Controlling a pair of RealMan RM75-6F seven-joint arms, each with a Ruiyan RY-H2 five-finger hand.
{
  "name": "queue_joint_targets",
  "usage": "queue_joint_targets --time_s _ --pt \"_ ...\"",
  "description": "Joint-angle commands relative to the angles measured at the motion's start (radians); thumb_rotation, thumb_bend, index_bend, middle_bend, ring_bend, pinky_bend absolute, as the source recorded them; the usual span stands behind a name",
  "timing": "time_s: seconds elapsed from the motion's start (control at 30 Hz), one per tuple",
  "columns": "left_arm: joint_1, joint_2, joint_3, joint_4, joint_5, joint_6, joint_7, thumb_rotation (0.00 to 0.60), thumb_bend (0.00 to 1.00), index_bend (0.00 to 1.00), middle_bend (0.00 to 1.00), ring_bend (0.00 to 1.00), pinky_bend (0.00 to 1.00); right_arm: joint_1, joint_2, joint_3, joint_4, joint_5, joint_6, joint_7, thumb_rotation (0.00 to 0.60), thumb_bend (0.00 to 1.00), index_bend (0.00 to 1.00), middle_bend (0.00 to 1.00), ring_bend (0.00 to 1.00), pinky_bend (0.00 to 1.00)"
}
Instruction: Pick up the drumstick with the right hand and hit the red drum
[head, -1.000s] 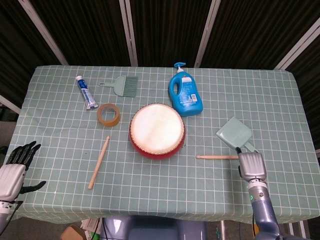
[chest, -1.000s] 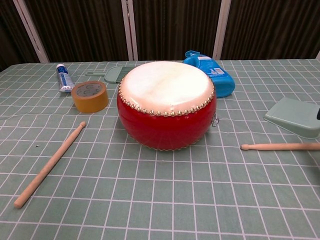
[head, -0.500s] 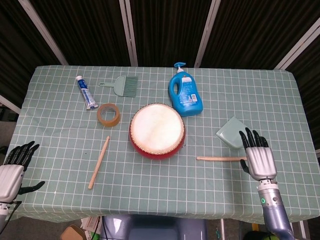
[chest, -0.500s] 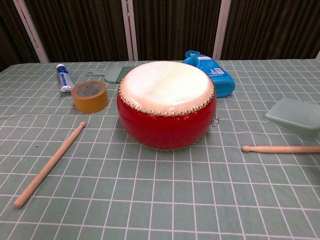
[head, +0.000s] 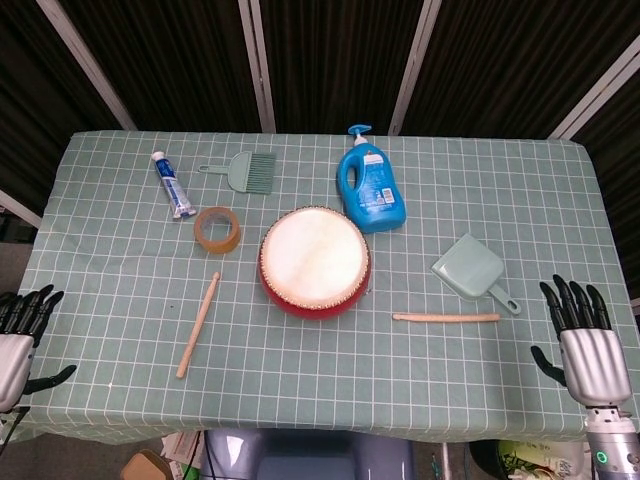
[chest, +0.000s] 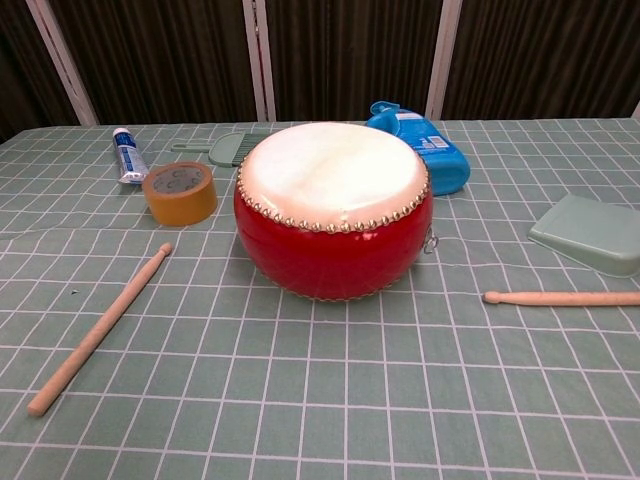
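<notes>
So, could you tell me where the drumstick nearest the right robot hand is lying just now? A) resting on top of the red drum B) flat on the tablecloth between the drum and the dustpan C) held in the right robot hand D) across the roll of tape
B: the drumstick lies flat on the tablecloth, in front of the dustpan and to the right of the red drum, while the right robot hand is open and apart from it.

drum (chest: 333, 240) red, cream top | tablecloth (head: 120, 290) green, white grid | bottle (head: 370, 187) blue | tape (head: 217, 229) tan
</notes>
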Motion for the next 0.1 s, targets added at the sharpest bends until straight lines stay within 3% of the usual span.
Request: queue_joint_targets --time_s 0.03,0.1 --pt "0.003 -0.003 -0.005 0.0 -0.008 0.004 -0.003 0.6 0.07 0.0 0.0 0.0 0.0 -0.038 -0.036 -0.007 0.092 -0.043 0.031 0.066 0.6 0.28 0.0 0.0 0.0 0.0" --pt "0.003 -0.004 -0.007 0.002 -0.007 0.006 -0.004 0.6 0.07 0.0 0.0 0.0 0.0 -0.041 -0.044 0.001 0.105 -0.049 0.034 0.08 0.6 0.28 0.0 0.0 0.0 0.0"
